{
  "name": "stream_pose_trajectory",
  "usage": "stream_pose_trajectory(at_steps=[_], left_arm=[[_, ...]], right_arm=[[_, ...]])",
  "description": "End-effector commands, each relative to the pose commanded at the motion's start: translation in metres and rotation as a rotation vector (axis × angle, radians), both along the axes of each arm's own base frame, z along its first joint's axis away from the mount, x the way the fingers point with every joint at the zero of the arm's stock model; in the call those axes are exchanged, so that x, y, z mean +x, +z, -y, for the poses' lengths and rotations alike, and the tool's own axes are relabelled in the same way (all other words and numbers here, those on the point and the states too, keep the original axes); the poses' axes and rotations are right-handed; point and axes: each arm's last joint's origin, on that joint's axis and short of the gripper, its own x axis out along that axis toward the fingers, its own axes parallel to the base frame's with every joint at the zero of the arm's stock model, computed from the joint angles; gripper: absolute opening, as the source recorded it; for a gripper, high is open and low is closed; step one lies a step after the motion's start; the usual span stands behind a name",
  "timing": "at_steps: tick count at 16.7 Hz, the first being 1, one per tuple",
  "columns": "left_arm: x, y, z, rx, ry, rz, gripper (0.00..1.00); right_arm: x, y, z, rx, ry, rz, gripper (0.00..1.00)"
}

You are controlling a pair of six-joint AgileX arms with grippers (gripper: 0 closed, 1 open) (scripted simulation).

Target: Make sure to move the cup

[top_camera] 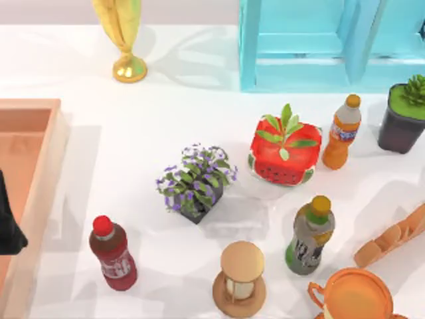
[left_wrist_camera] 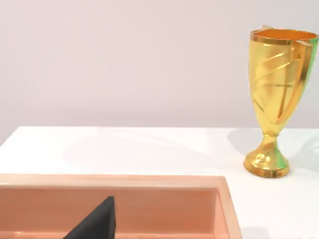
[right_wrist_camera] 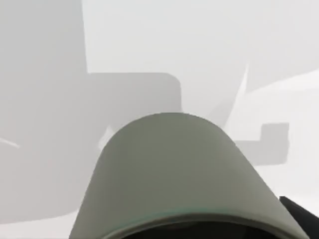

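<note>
An orange cup (top_camera: 352,297) with a side handle stands at the table's front right, cut off by the top view's lower edge. My left gripper (top_camera: 8,229) is a dark shape at the far left, over the wooden tray (top_camera: 40,133) and far from the cup. Its black tip (left_wrist_camera: 97,224) hangs over the tray's inside in the left wrist view. In the right wrist view a pale grey rounded body (right_wrist_camera: 179,174) sits very close to the camera. A dark bit of my right gripper (right_wrist_camera: 301,211) shows beside it. I cannot tell what the grey body is.
Around the cup stand a green bottle (top_camera: 310,234), a wooden hourglass (top_camera: 240,279) and an orange ridged piece (top_camera: 392,238). Farther off are a red bottle (top_camera: 113,252), a purple flower pot (top_camera: 196,183), a watermelon planter (top_camera: 284,149), an orange bottle (top_camera: 341,131), a succulent pot (top_camera: 405,113), a gold trophy (top_camera: 123,36) and a blue shelf (top_camera: 325,43).
</note>
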Motion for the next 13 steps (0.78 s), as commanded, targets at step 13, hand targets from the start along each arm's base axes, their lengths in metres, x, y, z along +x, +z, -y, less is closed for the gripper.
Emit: stream_pose_trajectory(at_steps=[13], left_arm=[[0.0,0.0,0.0,0.0,0.0,0.0,1.0]], right_arm=[[-0.015,0.047,0.09,-0.045,-0.011,0.021,0.0]])
